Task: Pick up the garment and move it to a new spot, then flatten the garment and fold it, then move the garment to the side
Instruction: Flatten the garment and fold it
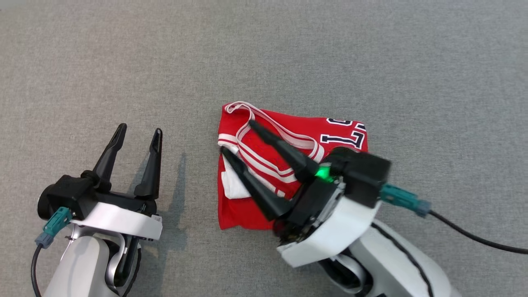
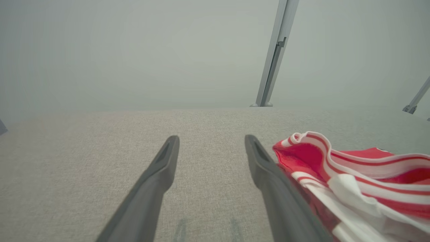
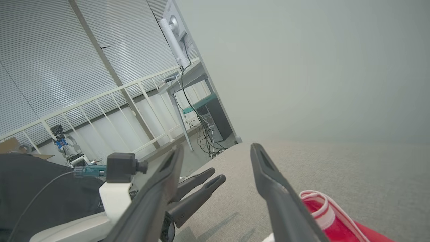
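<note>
The garment (image 1: pixel 255 206), a red jersey with white trim and dark letters, lies folded in a rough square at the middle of the grey table (image 1: pixel 288 53). My right gripper (image 1: pixel 236 135) hangs over its left half, fingers spread open and pointing to the upper left, nothing between them. In the right wrist view the right gripper (image 3: pixel 216 147) stands open above a red and white edge of the garment (image 3: pixel 322 208). My left gripper (image 1: pixel 140 128) is open to the left of the garment, apart from it. The left wrist view has the left gripper (image 2: pixel 211 137) empty, with the garment (image 2: pixel 352 174) beside its right finger.
A dark cable (image 1: pixel 474 235) trails from my right wrist across the table. A metal post (image 2: pixel 273 60) stands at the table's far edge. Off the table, the right wrist view shows a white railing (image 3: pixel 100 101) and a desk with cables (image 3: pixel 201 117).
</note>
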`<state>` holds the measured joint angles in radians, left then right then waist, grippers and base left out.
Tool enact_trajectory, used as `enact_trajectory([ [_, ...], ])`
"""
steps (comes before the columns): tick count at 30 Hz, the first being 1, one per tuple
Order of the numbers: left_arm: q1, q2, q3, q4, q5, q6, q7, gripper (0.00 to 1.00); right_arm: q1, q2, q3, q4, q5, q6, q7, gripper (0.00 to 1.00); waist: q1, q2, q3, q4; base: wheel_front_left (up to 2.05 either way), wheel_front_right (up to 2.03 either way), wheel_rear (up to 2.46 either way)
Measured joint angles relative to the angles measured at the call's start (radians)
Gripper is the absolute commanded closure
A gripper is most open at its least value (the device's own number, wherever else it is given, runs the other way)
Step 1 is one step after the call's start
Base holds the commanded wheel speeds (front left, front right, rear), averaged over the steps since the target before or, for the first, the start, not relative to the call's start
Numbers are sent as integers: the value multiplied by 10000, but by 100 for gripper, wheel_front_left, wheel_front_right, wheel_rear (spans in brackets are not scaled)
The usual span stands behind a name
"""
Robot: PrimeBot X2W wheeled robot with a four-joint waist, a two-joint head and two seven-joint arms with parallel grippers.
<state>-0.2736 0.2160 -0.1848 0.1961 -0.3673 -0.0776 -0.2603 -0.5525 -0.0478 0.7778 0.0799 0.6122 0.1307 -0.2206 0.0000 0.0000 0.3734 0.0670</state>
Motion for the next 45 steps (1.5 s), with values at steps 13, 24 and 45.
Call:
enact_trajectory([
  [13, 512, 92, 430, -217, 244, 349, 0, 0, 2339, -174, -5605, -1521, -2918, 0, 855, 0, 0, 0, -592, -337, 0, 0, 0],
  [24, 727, 228, 472, -288, 238, 451, 6, 0, 4010, -606, -8134, -1168, -3674, 0, 1294, 0, 0, 0, -889, -424, 0, 0, 0],
  [45, 617, 211, 144, -583, 230, 569, 136, 0, 2869, -1298, -6086, 483, -3185, 0, 1218, 100, 0, 0, -641, -83, 0, 0, 0],
])
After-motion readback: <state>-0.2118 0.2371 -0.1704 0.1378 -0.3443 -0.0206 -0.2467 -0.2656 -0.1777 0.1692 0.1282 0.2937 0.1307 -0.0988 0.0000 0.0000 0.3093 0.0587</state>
